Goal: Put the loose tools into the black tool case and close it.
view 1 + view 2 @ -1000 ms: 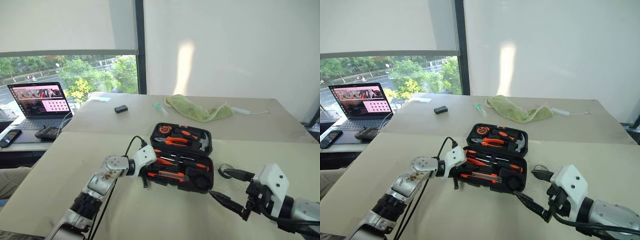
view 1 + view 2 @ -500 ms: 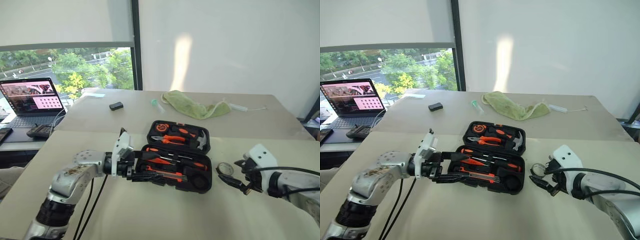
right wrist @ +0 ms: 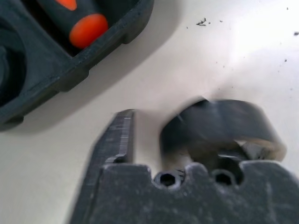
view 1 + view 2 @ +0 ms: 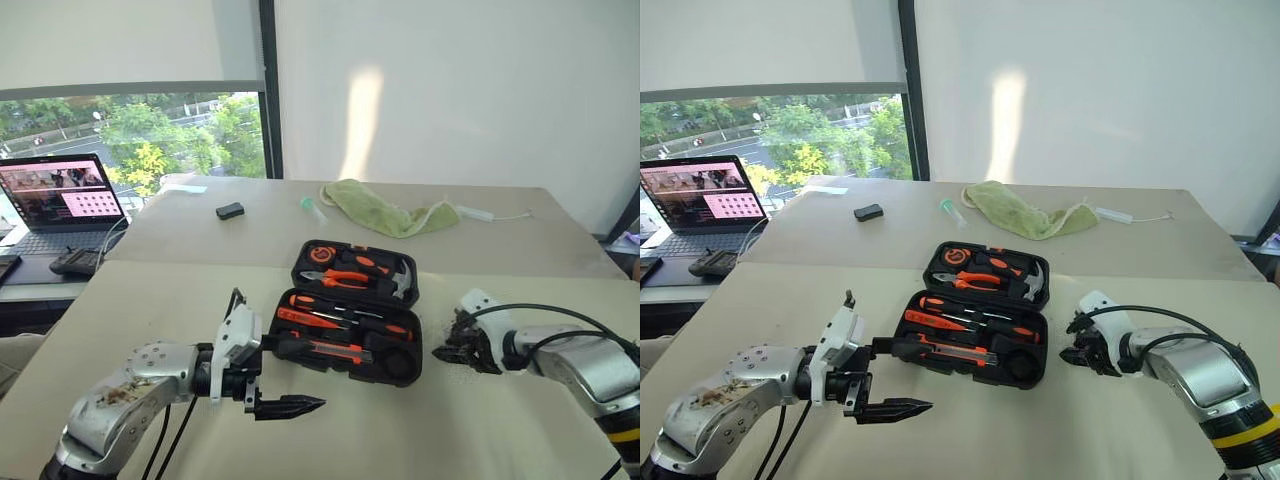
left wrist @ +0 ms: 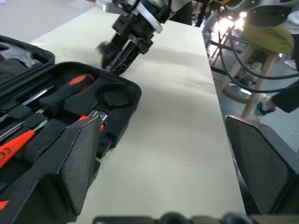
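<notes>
L tool (image 4: pixel 283 388) pulled back, R tool (image 4: pixel 452 345) dropped onto tape roll (image 3: pixel 219 128)

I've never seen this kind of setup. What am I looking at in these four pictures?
This is a two-armed humanoid robot at a table. The two wide pictures come from its head, the two close ones from its wrists. An open black tool case holding orange-handled tools lies on the table, a green cloth farther back. The left pincer is open and empty. The right pincer is at a small black tape roll beside the case; a grip isn't clear.
</notes>
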### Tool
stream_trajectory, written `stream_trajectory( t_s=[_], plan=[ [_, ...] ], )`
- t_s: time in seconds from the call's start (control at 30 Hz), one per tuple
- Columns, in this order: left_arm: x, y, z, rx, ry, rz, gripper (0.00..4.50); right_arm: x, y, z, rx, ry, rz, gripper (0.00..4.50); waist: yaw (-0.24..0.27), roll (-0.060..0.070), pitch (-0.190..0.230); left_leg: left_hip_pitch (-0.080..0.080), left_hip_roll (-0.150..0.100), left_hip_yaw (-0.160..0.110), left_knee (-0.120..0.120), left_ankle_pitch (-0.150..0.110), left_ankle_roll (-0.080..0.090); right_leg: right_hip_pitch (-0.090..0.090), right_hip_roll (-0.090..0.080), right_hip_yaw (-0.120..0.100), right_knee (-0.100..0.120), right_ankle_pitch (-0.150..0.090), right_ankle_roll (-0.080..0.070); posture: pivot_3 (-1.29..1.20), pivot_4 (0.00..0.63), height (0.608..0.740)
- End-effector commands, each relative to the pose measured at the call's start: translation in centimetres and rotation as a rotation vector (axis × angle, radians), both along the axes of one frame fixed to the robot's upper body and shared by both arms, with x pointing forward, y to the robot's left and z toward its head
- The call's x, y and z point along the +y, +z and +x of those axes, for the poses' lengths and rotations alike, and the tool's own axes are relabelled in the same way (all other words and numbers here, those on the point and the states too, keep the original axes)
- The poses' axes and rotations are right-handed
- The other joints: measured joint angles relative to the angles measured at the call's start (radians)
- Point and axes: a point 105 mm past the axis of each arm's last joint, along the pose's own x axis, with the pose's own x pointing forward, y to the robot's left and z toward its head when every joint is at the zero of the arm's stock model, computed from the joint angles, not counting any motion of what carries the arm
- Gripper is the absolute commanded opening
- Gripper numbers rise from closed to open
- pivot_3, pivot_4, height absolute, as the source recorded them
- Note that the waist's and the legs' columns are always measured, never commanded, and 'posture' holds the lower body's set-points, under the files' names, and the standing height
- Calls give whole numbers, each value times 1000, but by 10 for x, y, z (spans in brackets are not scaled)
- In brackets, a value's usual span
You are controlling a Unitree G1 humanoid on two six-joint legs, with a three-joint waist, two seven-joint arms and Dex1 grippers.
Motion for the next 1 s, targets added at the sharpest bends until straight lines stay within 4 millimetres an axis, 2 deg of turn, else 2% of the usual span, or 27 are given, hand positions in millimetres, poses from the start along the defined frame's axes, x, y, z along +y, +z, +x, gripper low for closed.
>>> stream_trajectory(
  t_s=[0.03, 0.07, 0.17, 0.23, 0.3, 0.37, 0.53, 0.83, 0.9, 0.97, 1.0],
  plan=[
    [-1, 10, -2, -58, 22, -35, 4500, 4, 30, 0, -103, 78, -4, 299, 0, 0, 0, 0, 0, 0, 0, 0, 0, 0, 0, 0, 0, 0, 0, 0, 150, 740],
    [0, 11, -1, -58, 41, -44, 4500, 10, 38, -2, -122, 107, 16, 34, 0, 1, 0, 0, 0, 0, 0, 0, 0, 0, 0, 0, 0, 0, 0, 0, 150, 740],
    [7, 9, 5, -83, 105, -51, 4500, 42, 69, -13, -159, 238, 117, 34, -3, 2, 1, 0, 0, 0, 0, 0, 0, 0, -1, 0, 0, 0, 0, 0, 150, 740],
    [12, 4, 4, -66, 108, -33, 4500, 60, 76, -21, -140, 307, 161, 34, -6, 2, 2, 0, 1, 0, -1, 0, -1, -1, 0, 0, 0, 0, 0, 0, 150, 740],
    [16, 2, 3, -60, 112, -24, 4500, 77, 70, -30, -67, 376, 166, 34, -6, 2, 2, 1, 2, 0, -1, 0, -1, -1, 0, 0, 0, 0, 0, 0, 150, 740],
    [18, 3, 4, -67, 122, -23, 4500, 85, 59, -36, 3, 406, 139, 34, -1, 2, 2, 1, 2, -1, -2, 0, -1, -1, 0, 0, 0, 0, -1, 0, 150, 740],
    [23, 9, 10, -92, 146, -12, 4500, 85, 35, -35, 74, 392, 60, 34, 4, 2, 2, 0, 0, -1, -1, 0, -1, -1, -5, -2, 0, 0, -2, 0, 150, 740],
    [23, 10, 20, -103, 175, -2, 4500, 89, 20, -41, 122, 429, 23, 34, 1, 2, 2, 0, -1, -1, -2, 0, -1, -1, -6, -3, 0, 0, -1, 0, 150, 740],
    [23, 10, 21, -104, 177, 0, 4500, 88, 17, -42, 125, 442, 12, 781, 3, 2, 2, 0, -1, -1, -1, 0, -1, -1, -6, -3, 0, 0, -1, 0, 150, 740],
    [24, 10, 22, -101, 185, 0, 4500, 87, 17, -41, 111, 437, 9, 1243, 3, 2, 2, 0, -1, -1, -1, 0, -1, -1, -6, -3, 0, 0, -1, 0, 150, 740],
    [25, 9, 23, -99, 193, 3, 4500, 86, 21, -39, 99, 420, 27, 1706, 3, 2, 2, 0, -1, -1, -1, 0, -1, -1, -6, -3, 0, 0, -1, 0, 150, 740]
  ],
)
